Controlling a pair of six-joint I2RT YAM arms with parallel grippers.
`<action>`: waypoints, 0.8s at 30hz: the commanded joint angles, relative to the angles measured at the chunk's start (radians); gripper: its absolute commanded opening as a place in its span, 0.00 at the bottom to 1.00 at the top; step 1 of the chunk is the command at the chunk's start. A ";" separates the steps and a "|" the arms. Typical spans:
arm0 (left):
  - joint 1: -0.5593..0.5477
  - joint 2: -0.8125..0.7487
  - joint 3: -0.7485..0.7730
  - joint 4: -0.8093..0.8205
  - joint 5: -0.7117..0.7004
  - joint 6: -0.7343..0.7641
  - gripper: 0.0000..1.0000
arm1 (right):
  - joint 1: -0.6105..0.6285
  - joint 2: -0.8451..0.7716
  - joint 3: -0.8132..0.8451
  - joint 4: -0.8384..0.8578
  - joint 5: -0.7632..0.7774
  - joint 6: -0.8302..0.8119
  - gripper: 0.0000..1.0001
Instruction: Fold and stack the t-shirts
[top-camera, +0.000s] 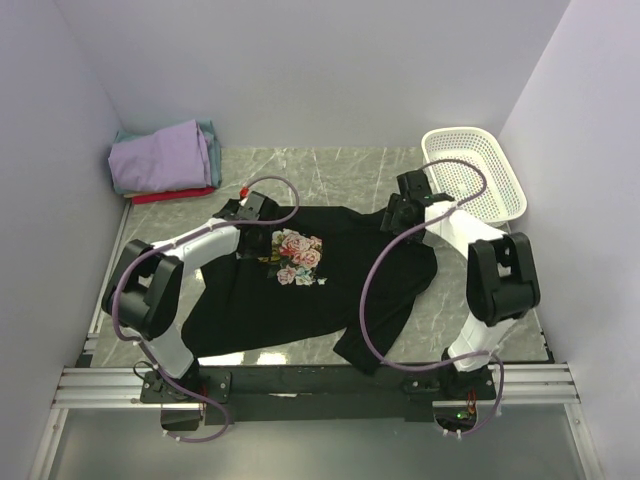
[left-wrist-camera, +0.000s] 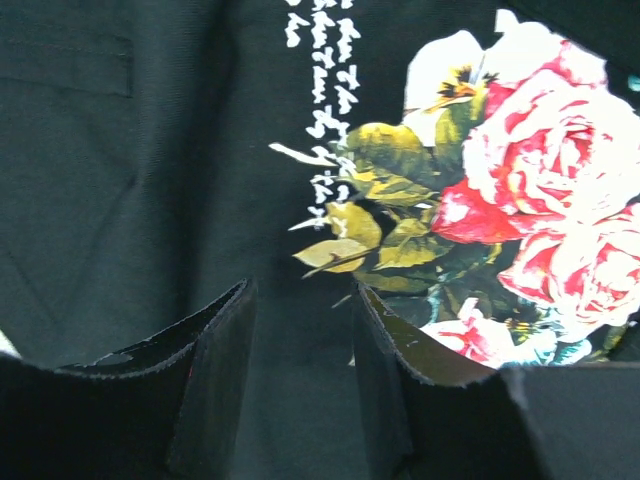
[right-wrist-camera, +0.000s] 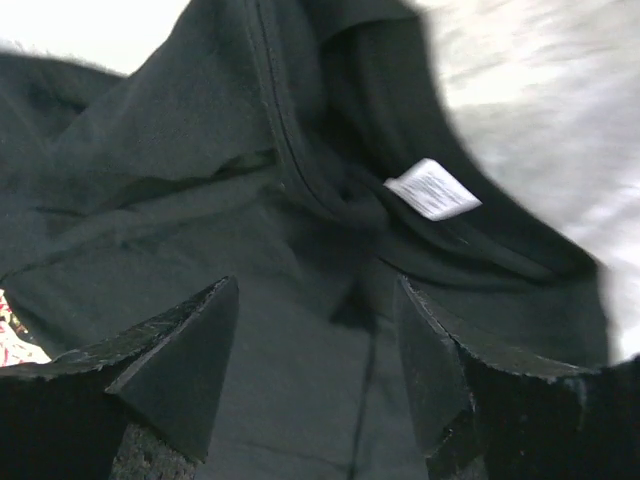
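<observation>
Left fingers (left-wrist-camera: 222, 345) and right fingers (right-wrist-camera: 195, 345), spread apart, point down close over the black t-shirt (top-camera: 280, 310)

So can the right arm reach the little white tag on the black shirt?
Probably yes. The right gripper hangs open close over the black shirt, and the white tag lies a little ahead of it by the collar, with nothing lying over it.

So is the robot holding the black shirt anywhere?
Nothing is held. The left gripper and right gripper both have their jaws open over the black t-shirt.
</observation>
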 joint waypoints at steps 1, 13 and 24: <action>0.020 -0.034 0.042 -0.022 -0.037 -0.025 0.48 | -0.045 0.052 0.019 0.119 -0.168 0.016 0.69; 0.078 -0.016 0.044 -0.017 -0.026 -0.027 0.48 | -0.083 0.161 0.054 0.186 -0.253 -0.007 0.52; 0.195 -0.128 -0.031 0.018 -0.100 -0.128 0.68 | -0.112 0.181 0.122 0.197 -0.312 -0.037 0.00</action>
